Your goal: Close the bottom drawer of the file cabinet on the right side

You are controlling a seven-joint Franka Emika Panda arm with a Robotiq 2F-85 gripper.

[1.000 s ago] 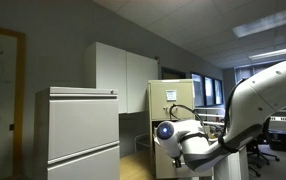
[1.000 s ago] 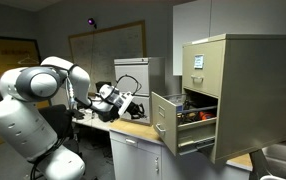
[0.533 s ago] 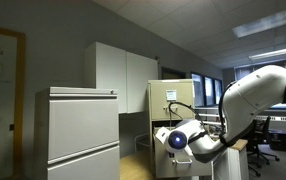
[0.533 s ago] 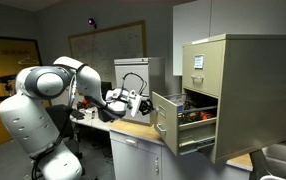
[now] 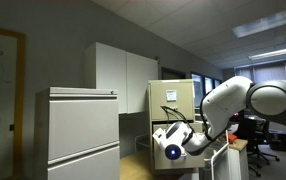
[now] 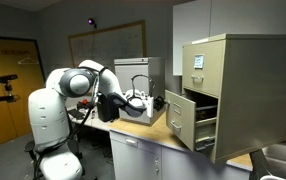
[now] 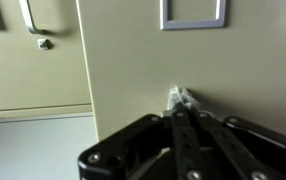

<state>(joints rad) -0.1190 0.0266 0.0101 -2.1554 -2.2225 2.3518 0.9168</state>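
The beige file cabinet (image 6: 245,75) stands on a counter; it also shows in an exterior view (image 5: 173,96). Its bottom drawer (image 6: 180,118) stands partly open, its front angled toward the arm. My gripper (image 6: 162,104) is shut, with its fingertips pressed against the drawer front. In the wrist view the gripper (image 7: 180,98) touches the beige bottom drawer front (image 7: 133,60) below the silver label holder (image 7: 193,13). The drawer's inside is mostly hidden.
A wide light-grey cabinet (image 5: 78,130) and a white wall cupboard (image 5: 123,75) stand to the left. The wooden counter (image 6: 135,129) carries the cabinet; a sink (image 6: 283,160) lies at lower right. Another panel with a silver handle (image 7: 33,15) shows beside the drawer.
The arm has swung toward the cabinet and reached the bottom drawer front. The drawer has slid partway in compared with a second ago.
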